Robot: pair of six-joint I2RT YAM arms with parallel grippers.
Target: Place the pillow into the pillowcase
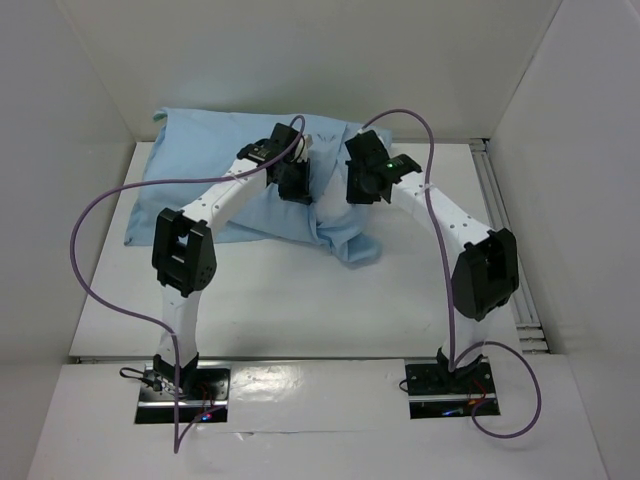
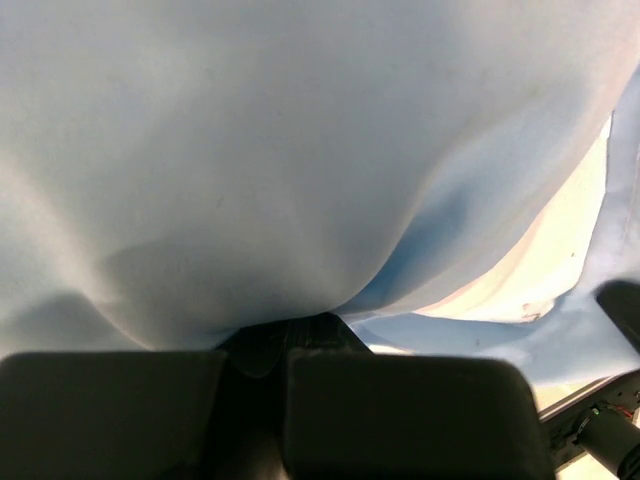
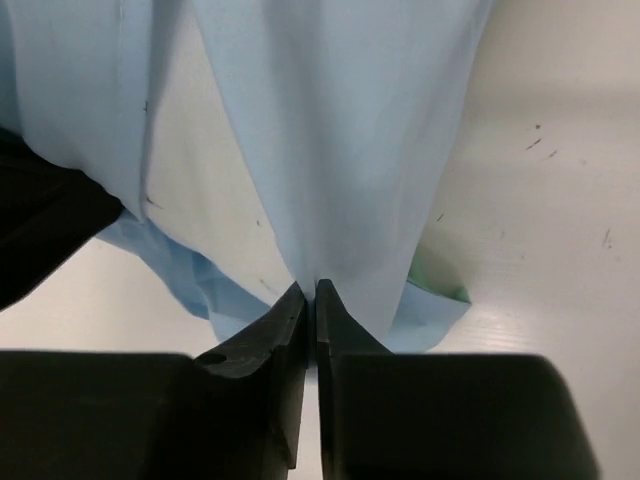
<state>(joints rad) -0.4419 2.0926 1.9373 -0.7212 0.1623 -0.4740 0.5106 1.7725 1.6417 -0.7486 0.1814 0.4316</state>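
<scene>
Top external view is showing the pillowcase [image 1: 215, 165] lying light-blue side up at the back of the table [image 1: 300, 300]. It is bulging plump along most of its length, and a limp, crumpled end is trailing toward the middle of the table. The pillow is hiding under that blue cloth, and how far in it is sitting cannot be told. Both arms are reaching forward and bending inward over the crumpled end. The left fingers [image 1: 296, 186] are pressing into the cloth there, and the right fingers [image 1: 360, 187] are standing just beside them, near but apart.

In the left wrist view, the left fingers [image 2: 400, 410] are closing tight together and pinching a gather of the pillowcase [image 2: 300, 150] at their tips. The cloth is stretching away from them and filling nearly the whole view. A pale cream surface is showing through a gap between blue folds on the right; what it is cannot be told.

In the right wrist view, the right fingers [image 3: 275, 335] are meeting almost tip to tip and gripping a thin fold of the pillowcase [image 3: 330, 140], which is running away from them in long pleats. A small sea-green patch is peeking out at the cloth's lower right edge, with the bare table [image 3: 560, 180] beside it.
</scene>
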